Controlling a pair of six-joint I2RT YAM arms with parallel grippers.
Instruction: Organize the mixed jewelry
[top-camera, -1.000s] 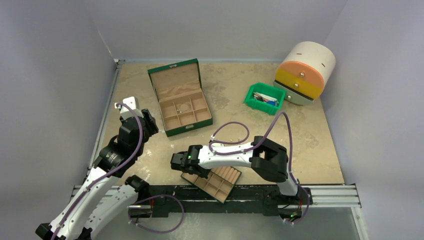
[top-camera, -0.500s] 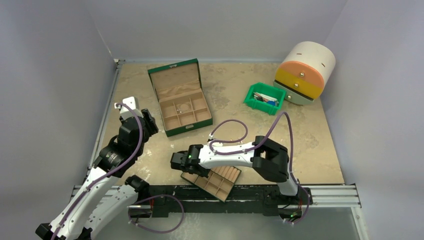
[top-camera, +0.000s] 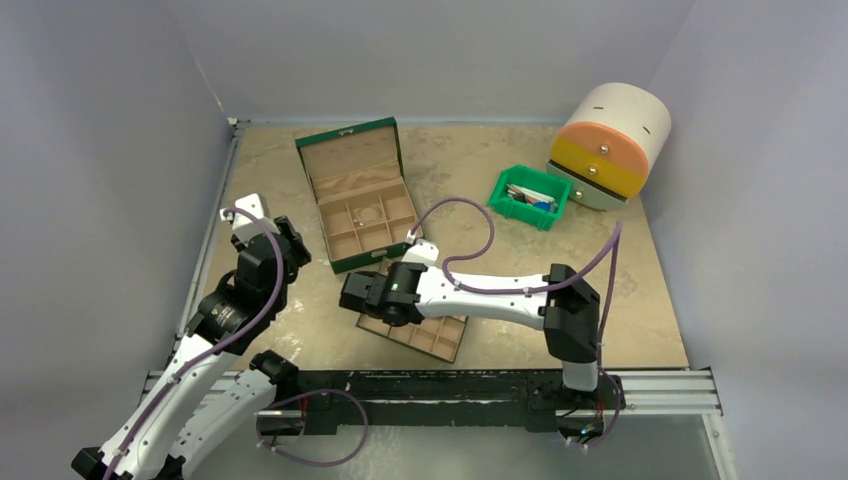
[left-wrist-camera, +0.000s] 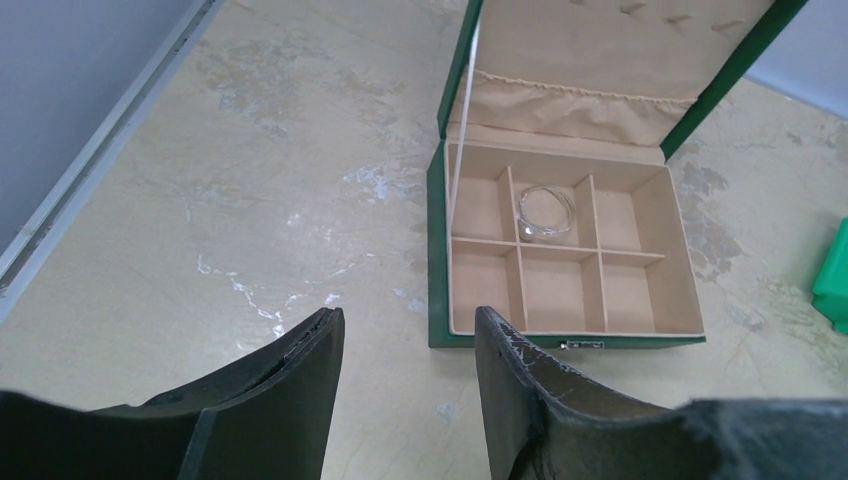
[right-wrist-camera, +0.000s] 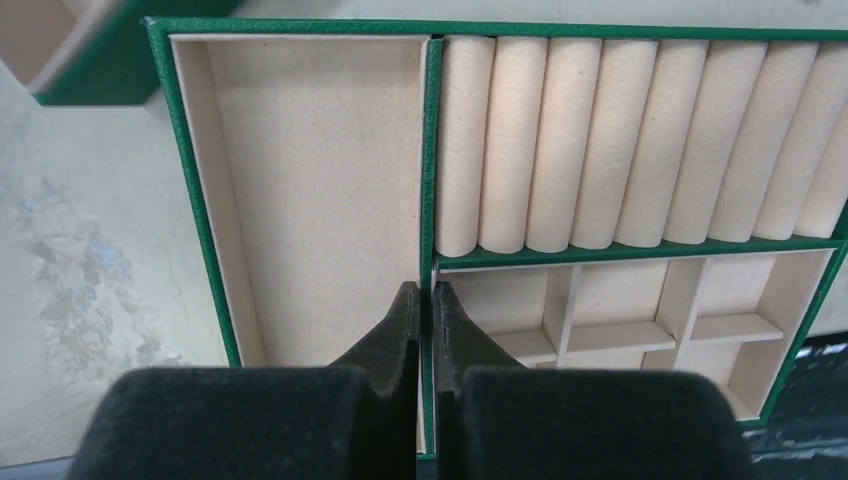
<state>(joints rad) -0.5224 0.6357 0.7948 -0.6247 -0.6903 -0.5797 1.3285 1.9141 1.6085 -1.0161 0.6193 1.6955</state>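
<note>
**Two arms at an open jewelry box and a separate tray.**
Top view: the green box (top-camera: 352, 160) stands open at upper centre, and the tray (top-camera: 440, 340) lies just below it, lower centre. Left wrist view: the left gripper (left-wrist-camera: 405, 330), bottom edge, is spread and holds nothing; the thin bangle (left-wrist-camera: 546, 210) lies in the box's upper middle compartment. Right wrist view: the right gripper (right-wrist-camera: 421, 300), bottom centre, pinches the tray's green divider wall beside the ring rolls (right-wrist-camera: 620, 140).
</note>
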